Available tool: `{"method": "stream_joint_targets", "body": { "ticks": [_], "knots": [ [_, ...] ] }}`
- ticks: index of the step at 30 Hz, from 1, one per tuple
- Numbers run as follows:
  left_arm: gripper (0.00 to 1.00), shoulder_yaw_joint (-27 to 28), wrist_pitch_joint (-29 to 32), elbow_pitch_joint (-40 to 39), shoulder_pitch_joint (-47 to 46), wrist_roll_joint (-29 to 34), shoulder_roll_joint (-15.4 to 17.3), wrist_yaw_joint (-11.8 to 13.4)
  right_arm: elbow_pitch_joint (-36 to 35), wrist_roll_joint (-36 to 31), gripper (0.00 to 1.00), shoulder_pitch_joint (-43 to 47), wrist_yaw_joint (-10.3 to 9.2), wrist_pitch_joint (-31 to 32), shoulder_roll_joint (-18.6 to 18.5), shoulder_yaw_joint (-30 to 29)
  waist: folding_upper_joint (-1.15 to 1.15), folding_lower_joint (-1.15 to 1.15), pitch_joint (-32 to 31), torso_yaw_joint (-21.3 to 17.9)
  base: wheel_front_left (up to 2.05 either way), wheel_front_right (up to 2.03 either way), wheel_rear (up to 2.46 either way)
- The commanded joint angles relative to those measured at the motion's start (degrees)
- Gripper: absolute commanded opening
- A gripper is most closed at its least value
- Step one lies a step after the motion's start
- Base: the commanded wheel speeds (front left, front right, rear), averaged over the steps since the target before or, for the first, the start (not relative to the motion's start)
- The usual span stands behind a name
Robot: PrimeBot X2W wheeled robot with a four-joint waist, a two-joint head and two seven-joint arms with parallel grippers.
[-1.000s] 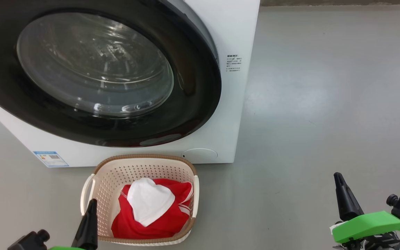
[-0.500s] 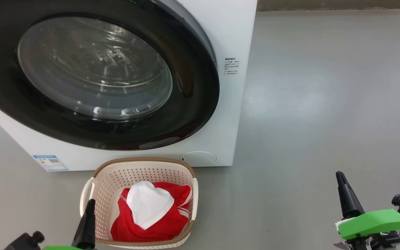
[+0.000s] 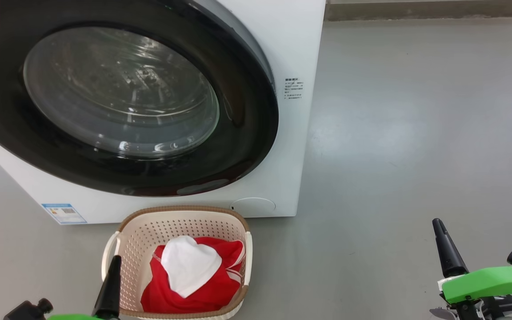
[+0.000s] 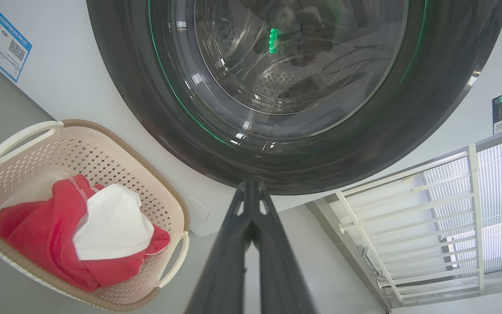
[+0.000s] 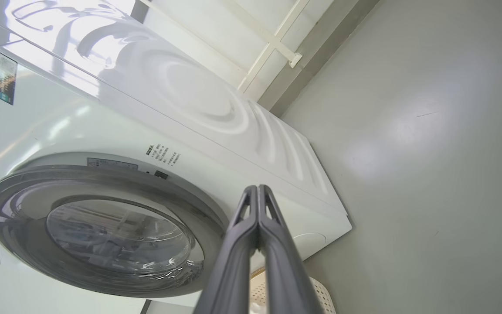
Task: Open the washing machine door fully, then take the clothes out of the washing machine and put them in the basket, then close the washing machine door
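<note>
Both pincers are clenched and grasp nothing: the left pincer (image 3: 114, 263) shows at the lower left of the head view with its dark tip over the near-left corner of the basket (image 3: 180, 210), and the right pincer (image 3: 438, 224) hangs well apart over bare floor (image 3: 416, 133) at the lower right.

The clothes (image 3: 214, 291), red with a white panel on top, lie inside the basket, which stands on the floor just in front of the washing machine (image 3: 294, 40), below the lower edge of the door (image 3: 249, 133). That door looks shut against the front of the machine. The right wrist view shows its dark rim lying flat on the white face, though I cannot tell whether the latch has caught.

Judged from this, only a last press on the door could remain. The door lies ahead of and above the left pincer, straight along its fingers in the left wrist view, so the left arm is the nearer one; the right would have to reach across. The door is round and gives no long axis to line up with.

Against the earlier head view, the whole picture has slid down a little and a strip of wall base has come in at the top — so the camera moved. Door, basket and clothes keep their places relative to one another, and both pincers stay clenched.
</note>
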Motion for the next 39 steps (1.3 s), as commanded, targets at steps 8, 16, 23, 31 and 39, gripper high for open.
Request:
{"method": "stream_joint_targets", "body": {
  "ticks": [8, 16, 23, 31, 39],
  "knots": [
    [0.0, 1.76, 1.54, -1.85, -2.69, -5.89, 0.99, -0.27, -2.1, 5.77, 0.0, -2.33, -0.03, 1.48, -0.97, 0.18, 0.0, -0.01, -0.55, -0.22, 0.0, 0.0, 0.0],
    [0.0, 2.11, 2.85, -2.0, -2.89, -10.63, 1.04, -0.3, -2.44, 10.4, 0.0, -2.59, -0.04, 2.75, -1.14, 0.03, 0.0, -0.01, -1.04, -0.42, 0.0, 0.0, 0.0],
    [0.0, 2.43, 4.01, -2.12, -3.07, -14.78, 1.07, -0.32, -2.73, 14.45, 0.0, -2.81, -0.04, 3.88, -1.29, -0.12, 0.0, -0.01, -1.47, -0.59, 0.0, 0.0, 0.0],
    [0.0, 2.81, 5.35, -2.27, -3.27, -19.52, 1.1, -0.34, -3.07, 19.07, 0.0, -3.06, -0.04, 5.18, -1.45, -0.3, 0.0, -0.01, -1.96, -0.79, 0.0, 0.0, 0.0],
    [0.0, 3.19, 6.7, -2.41, -3.48, -24.26, 1.12, -0.37, -3.4, 23.69, 0.0, -3.32, -0.05, 6.49, -1.59, -0.5, 0.0, -0.01, -2.46, -0.99, 0.0, 0.0, 0.0]
  ]
}}
